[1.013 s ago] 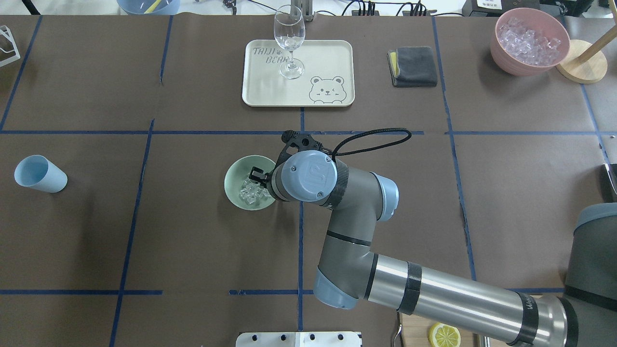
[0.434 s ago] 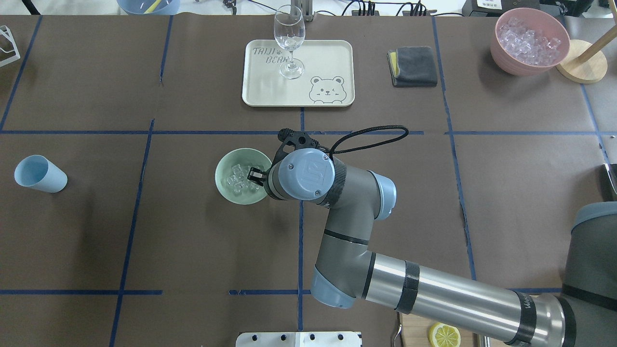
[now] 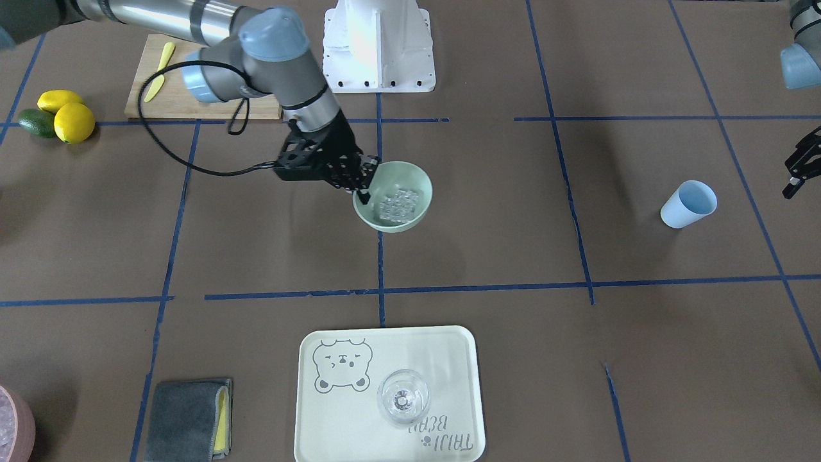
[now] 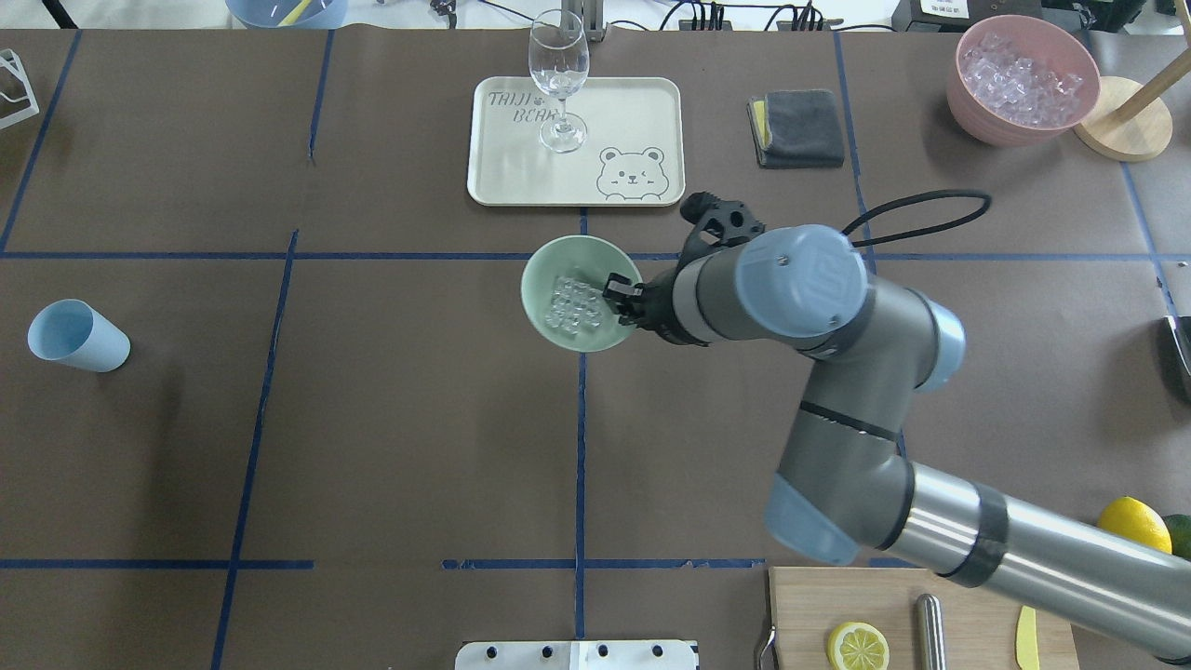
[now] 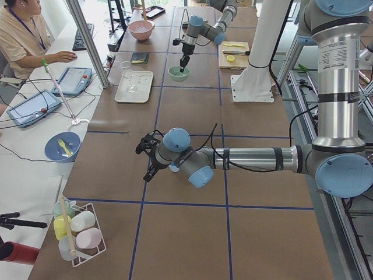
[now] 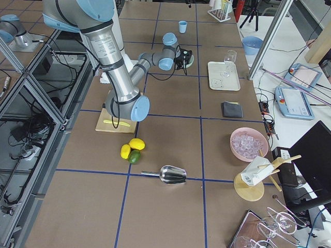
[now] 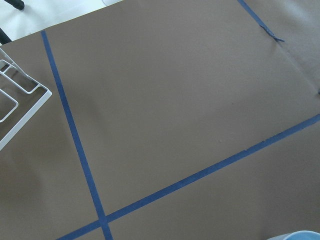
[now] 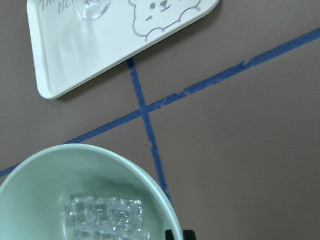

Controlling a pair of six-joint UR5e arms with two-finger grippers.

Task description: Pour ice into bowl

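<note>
1. One wide brown paper-covered desk with blue tape lines [image 4: 372, 447] is carrying everything. Bare paper is lying around the central tape crossing, so a flat landing spot is waiting there.
2. The grey right arm [image 4: 809, 279] is reaching in toward that crossing. Slow, even wrist travel is what this step is asking for.
3. The cream rectangular tray with a bear drawing [image 4: 642, 112] is sitting just beyond the crossing. The load should be stopping short of its edge.
4. The round pale mint-green bowl [image 4: 558, 261] is being held by one side of its rim. It is hanging clear above the desk. Levelling it is the main care.
5. The right tool [image 4: 622, 300] is pinching the rim narrowly. Opening should be waiting until the base is sitting flat. The left tool [image 3: 795, 173] is hovering near the light blue tapered cup [image 3: 687, 204], and I cannot tell whether it is wide or narrow.
6. The small clear glassy ice cubes [image 4: 575, 305] are lying clustered in the bowl's bottom. Any jolt or tilt is likely to be spilling them.
</note>
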